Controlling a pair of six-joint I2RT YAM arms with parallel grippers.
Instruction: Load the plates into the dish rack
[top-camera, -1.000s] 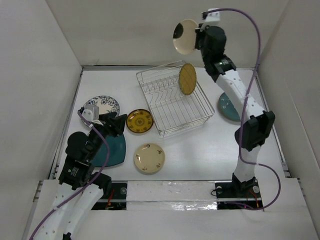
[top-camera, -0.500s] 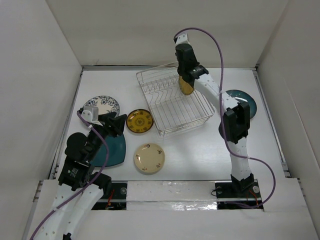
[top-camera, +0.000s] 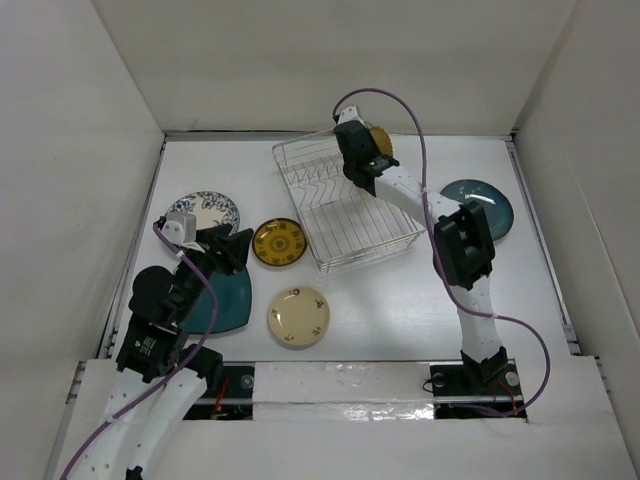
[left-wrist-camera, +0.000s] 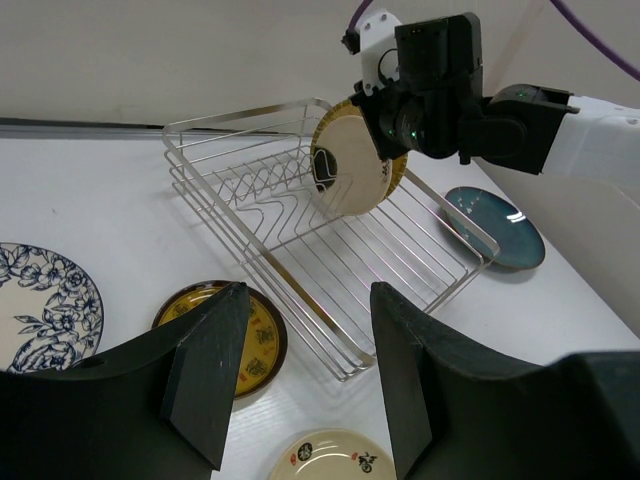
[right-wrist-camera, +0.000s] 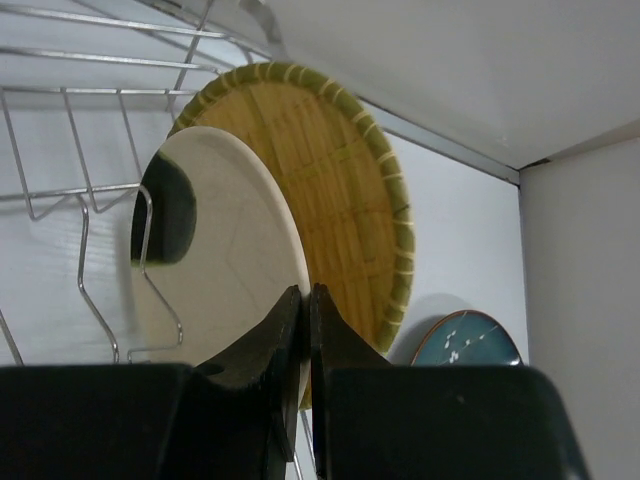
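My right gripper is shut on the rim of a cream plate and holds it upright inside the silver wire dish rack, just in front of the tan grid plate standing there. The left wrist view shows this cream plate among the prongs. My left gripper is open and empty, high over the squarish dark teal plate. On the table lie the blue-white floral plate, the yellow patterned plate, a second cream plate and the round teal plate.
White walls close in the table at the back and both sides. The right arm stretches across the rack's right half. The rack's front rows of prongs hold nothing.
My right arm swung down from high above the back wall, bringing the cream plate into the rack beside the tan plate. My left arm has not moved.
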